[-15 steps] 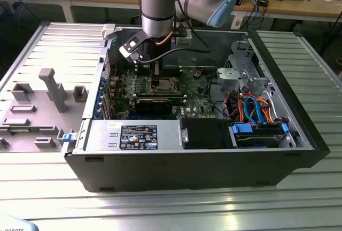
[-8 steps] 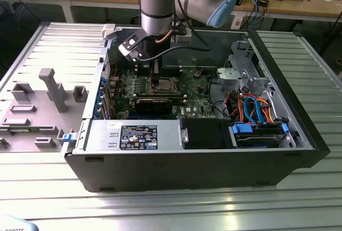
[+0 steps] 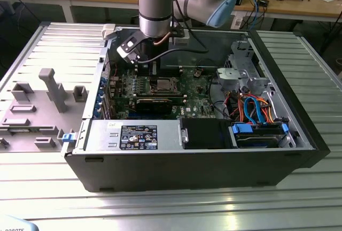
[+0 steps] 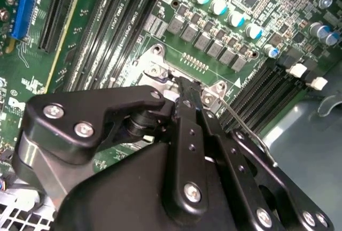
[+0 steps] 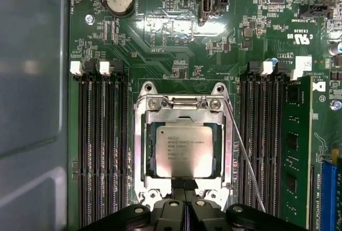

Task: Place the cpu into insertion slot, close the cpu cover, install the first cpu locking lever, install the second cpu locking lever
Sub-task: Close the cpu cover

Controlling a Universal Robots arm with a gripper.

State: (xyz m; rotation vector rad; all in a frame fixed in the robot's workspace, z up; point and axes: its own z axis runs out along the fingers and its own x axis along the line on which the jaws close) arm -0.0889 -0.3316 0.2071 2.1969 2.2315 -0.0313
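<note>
The cpu (image 5: 184,151), a dull silver square chip, lies flat in the insertion slot (image 5: 140,151) on the green board. Around it sits the cpu cover (image 5: 184,117), a silvery frame lying flat with the chip showing through its window. A thin wire locking lever (image 5: 245,153) stands out slanted beside the socket, loose; it also appears in the second wrist view as the lever (image 4: 247,126). My gripper (image 5: 184,187) hovers at the socket's edge with its black fingers (image 4: 184,113) pressed together and nothing between them. In the exterior view the socket (image 3: 162,85) lies just below the arm's wrist.
Long black memory slots (image 5: 101,151) flank the socket on both sides. A green memory module stands just in front of it. A drive cage (image 3: 243,73) with coloured cables stands to the exterior view's right, and the case wall (image 3: 96,89) to its left.
</note>
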